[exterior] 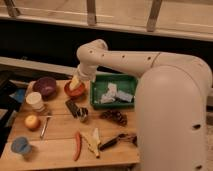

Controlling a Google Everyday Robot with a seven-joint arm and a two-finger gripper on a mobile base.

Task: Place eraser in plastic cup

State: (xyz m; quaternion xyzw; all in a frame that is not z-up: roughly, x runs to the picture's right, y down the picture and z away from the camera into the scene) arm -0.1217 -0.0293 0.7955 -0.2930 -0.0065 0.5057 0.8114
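A: Eraser [72, 107]?
B: Flat dark rectangular block, mid wooden desk [55, 152], just beside shiny metal cup [83, 115].
A: Plastic cup [21, 145]?
B: Round, light-blue, desk's near corner. Gripper [75, 84] above orange bowl [66, 90], jaws spread.

No words, numbers or signs can be read here. The white papers [113, 95] in the green tray [131, 80] show no letters (just pale shapes). The white arm [130, 60] has no label to read. Neither does the gripper [75, 83], which hangs right over the orange bowl [67, 93] on the table [55, 136].
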